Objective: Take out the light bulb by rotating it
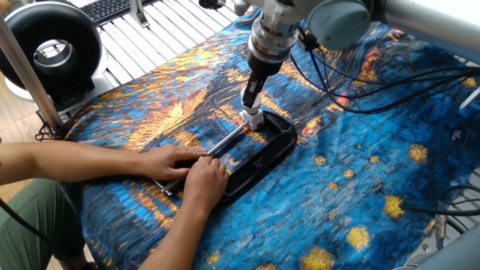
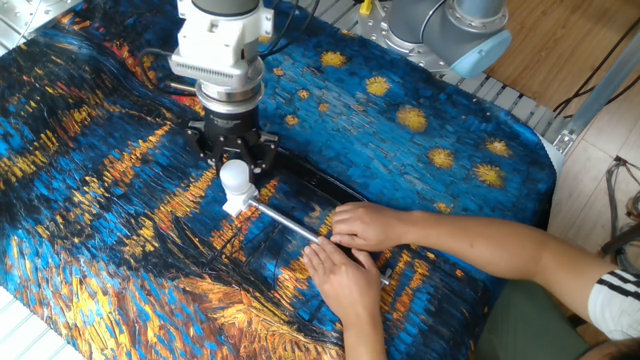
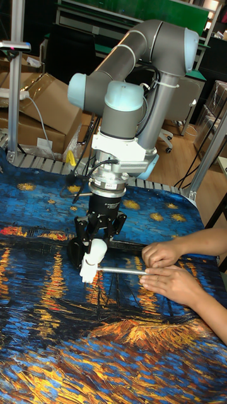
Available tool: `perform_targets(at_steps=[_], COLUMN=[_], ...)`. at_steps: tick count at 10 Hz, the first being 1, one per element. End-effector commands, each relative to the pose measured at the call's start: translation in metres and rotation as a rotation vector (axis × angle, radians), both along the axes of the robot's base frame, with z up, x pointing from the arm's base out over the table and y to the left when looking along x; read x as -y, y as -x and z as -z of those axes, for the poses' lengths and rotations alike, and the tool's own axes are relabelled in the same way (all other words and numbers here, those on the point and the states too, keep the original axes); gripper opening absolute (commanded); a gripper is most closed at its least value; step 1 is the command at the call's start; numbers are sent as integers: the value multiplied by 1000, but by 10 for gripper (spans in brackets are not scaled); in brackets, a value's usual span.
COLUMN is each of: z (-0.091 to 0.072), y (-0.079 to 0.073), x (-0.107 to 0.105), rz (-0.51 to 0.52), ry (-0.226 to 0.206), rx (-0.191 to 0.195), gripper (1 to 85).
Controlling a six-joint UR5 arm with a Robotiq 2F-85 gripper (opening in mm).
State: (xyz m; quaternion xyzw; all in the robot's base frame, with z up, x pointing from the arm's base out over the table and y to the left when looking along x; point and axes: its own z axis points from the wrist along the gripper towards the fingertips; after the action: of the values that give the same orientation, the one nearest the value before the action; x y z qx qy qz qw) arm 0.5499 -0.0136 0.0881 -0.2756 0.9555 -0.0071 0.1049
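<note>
A: One arm, one bulb. Biggest first: the tabletop (image 2: 470, 110) is covered by a blue and orange starry-night cloth. Beyond it, tall fixed view shows cardboard boxes (image 3: 44, 104) far left and a green wall panel at the back. One fixed view has a black ring-shaped device (image 1: 49, 49) and a keyboard (image 1: 105, 9) past the far left edge.

B: Arm?

A: UR5 arm (image 3: 135, 60) comes down vertically over a black tray (image 1: 274, 142) lying on the cloth. Two human hands (image 2: 350, 245) press on the near part of that tray, beside a metal rod (image 2: 285, 222).

B: Rod goes where?

A: From the hands to the short white socket (image 3: 87, 271). Looks like the person is bracing the fixture.

B: Gripper and bulb?

A: Gripper (image 2: 233, 160) sits right above the light bulb (image 2: 235, 177), black fingers (image 2: 262, 152) on either side of the globe. Bulb is upright-ish, tilted a little in the tall view, neck seated in the socket at the far end of the tray. Contact looks likely, but I cannot tell for sure whether the fingers are clamped on the glass or just flanking it.

B: Step?

A: My read: mid-unscrew, bulb not out yet, neck and socket touching. Next needs a firm but gentle hold, wrist rotation about the bulb axis, regrasp as needed, then a straight lift once the thread releases.
</note>
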Motion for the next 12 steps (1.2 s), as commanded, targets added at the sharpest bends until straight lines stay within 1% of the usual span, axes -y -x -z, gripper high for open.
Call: perform_targets(at_steps=[1, 2, 4, 7, 9, 11, 12], z=[-2, -2, -3, -1, 1, 1, 1], y=[-2, -4, -11, -15, -14, -6, -2], x=[-6, -9, -12, -14, -16, -13, -8], rz=[-161, -216, -320, -422, -475, -512, -572], ry=[-3, -2, 13, 27, 25, 27, 39], rx=[24, 36, 74, 102, 105, 78, 62], gripper=[10, 10, 10, 10, 10, 10, 220])
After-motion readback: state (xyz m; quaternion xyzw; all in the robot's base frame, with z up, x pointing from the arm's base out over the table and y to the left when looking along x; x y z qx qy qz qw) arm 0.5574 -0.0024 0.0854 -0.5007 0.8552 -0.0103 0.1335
